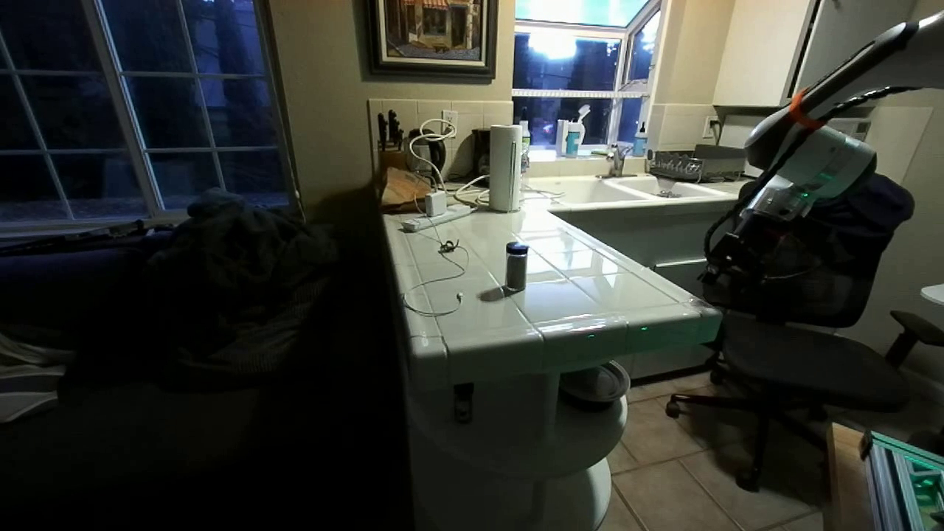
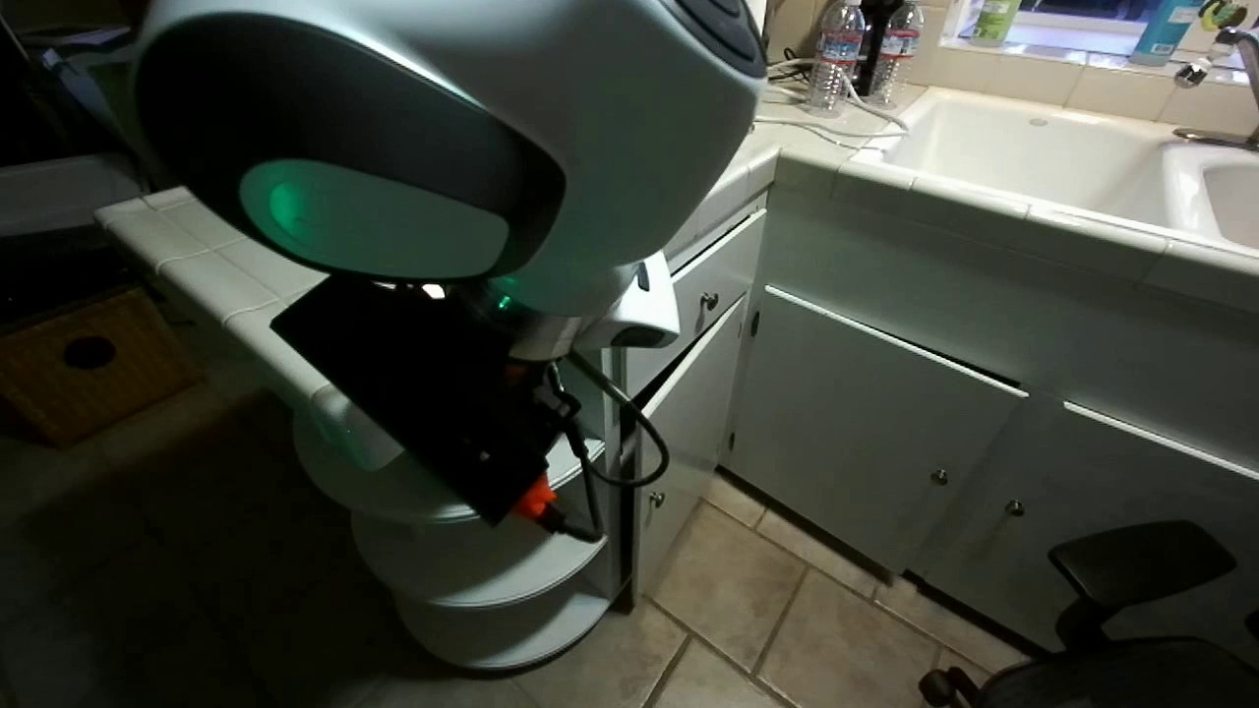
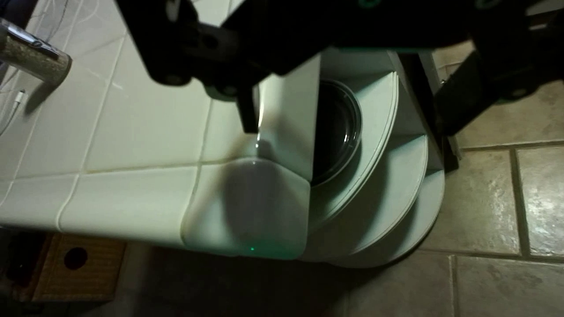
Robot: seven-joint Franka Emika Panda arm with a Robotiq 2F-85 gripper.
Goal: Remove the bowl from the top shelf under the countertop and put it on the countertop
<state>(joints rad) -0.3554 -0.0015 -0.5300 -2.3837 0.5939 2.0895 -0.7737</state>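
Observation:
The bowl (image 3: 339,127) sits on the top shelf (image 3: 373,108) in the wrist view, dark inside with a thin pale rim. The countertop's edge hides its left part. In an exterior view the bowl (image 1: 599,383) shows under the corner of the white tiled countertop (image 1: 479,332). My gripper (image 3: 350,127) is open and empty, coming in from the top of the wrist view. One finger (image 3: 248,110) stands over the countertop's edge and the other over the cabinet side and floor, with the bowl between them in the picture. In an exterior view (image 2: 423,393) my arm hides the bowl and fingertips.
A small jar (image 1: 516,269), a cable (image 1: 435,284) and a white tower-shaped device (image 1: 505,169) stand or lie on the countertop. Two lower shelves (image 2: 482,560) are below. A cabinet door (image 2: 689,452) hangs ajar beside the shelves. An office chair (image 1: 804,361) stands near my arm.

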